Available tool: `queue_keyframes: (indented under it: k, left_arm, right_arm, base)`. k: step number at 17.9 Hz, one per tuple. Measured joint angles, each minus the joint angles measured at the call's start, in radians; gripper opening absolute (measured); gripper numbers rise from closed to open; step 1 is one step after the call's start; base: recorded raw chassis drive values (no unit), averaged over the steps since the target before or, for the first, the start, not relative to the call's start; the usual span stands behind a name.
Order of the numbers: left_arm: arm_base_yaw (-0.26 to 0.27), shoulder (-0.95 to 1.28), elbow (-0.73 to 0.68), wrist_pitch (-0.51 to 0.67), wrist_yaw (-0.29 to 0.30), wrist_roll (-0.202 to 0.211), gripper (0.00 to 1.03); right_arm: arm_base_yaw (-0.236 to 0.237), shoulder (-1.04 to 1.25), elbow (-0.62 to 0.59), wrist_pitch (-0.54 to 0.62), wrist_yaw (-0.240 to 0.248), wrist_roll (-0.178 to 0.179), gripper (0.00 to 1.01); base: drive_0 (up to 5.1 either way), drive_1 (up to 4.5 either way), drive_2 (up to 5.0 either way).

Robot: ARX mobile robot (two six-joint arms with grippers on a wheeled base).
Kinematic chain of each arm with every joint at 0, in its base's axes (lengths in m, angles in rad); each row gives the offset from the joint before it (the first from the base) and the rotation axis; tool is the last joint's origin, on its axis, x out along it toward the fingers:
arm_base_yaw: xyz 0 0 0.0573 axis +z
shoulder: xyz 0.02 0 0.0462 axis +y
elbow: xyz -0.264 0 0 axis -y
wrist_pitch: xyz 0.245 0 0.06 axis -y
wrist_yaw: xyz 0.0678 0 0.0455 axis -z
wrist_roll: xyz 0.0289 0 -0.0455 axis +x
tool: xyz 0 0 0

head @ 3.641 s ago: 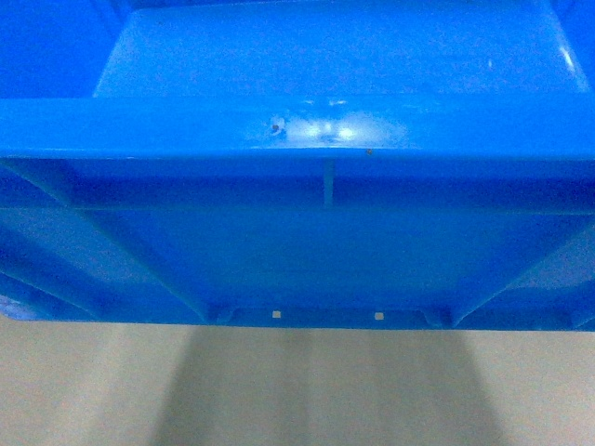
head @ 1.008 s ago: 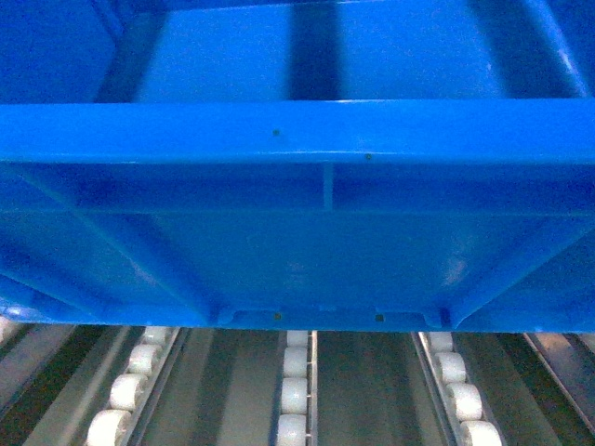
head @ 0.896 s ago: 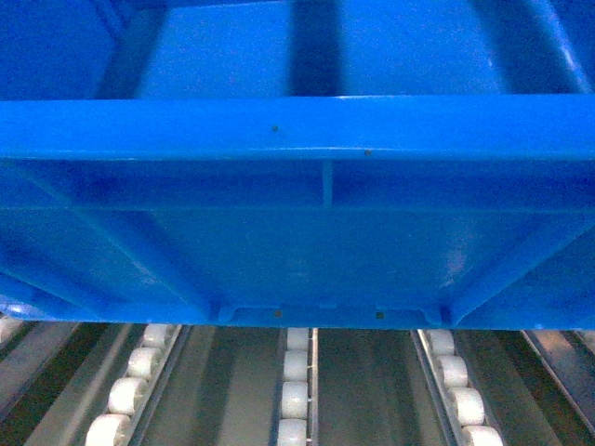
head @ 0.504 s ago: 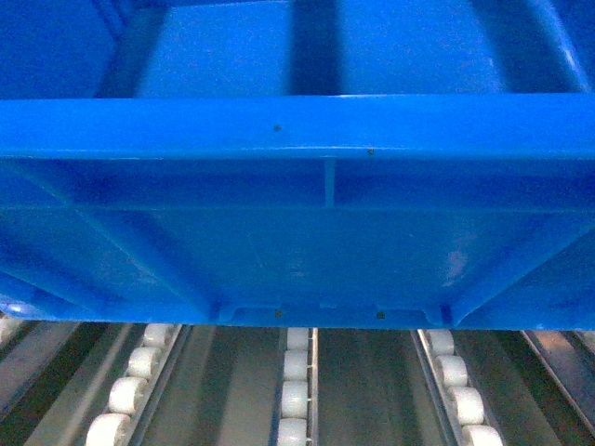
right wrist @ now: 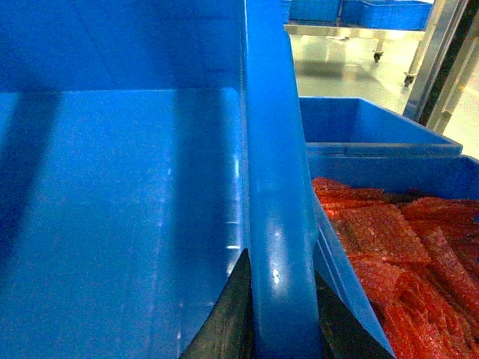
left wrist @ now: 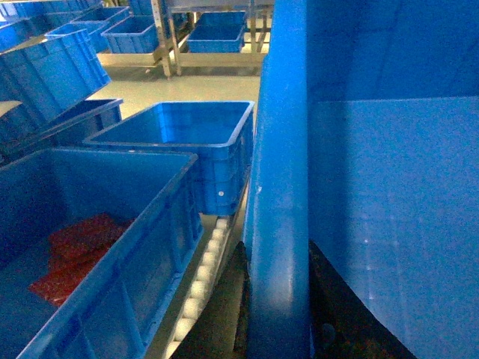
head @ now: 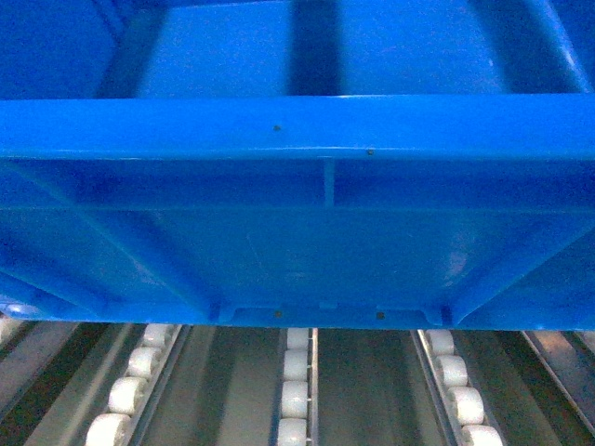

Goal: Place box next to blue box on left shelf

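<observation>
The box (head: 307, 242) fills nearly the whole head view, its ribbed near wall and thick rim facing the camera and its lower edge above the left shelf (head: 296, 390), where 3 rows of white rollers (head: 294, 398) run between grey rails; whether it touches them cannot be told.

The left gripper (left wrist: 277, 299) grasps the box's left rim, a dark finger (left wrist: 241, 299) showing on the outer side and another on the inner side. The right gripper (right wrist: 281, 314) clasps the right rim the same way, a dark finger (right wrist: 228, 318) inside and another outside.

Left of the box, a neighbouring blue crate (left wrist: 97, 247) holding red material (left wrist: 75, 254) sits near, a roller row between them, and another blue crate (left wrist: 187, 138) stands behind it. On the right, a crate of red bubble-wrap bags (right wrist: 389, 262) lies just beside the box's wall.
</observation>
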Motion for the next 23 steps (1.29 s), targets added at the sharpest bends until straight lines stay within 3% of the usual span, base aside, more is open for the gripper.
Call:
queue_keyframes:
  k: [23]
  left_arm:
    - [0.0,0.0,0.0,0.0,0.0,0.0,0.13]
  right_arm:
    - [0.0,0.0,0.0,0.0,0.0,0.0,0.08]
  base:
    - [0.0,0.0,0.0]
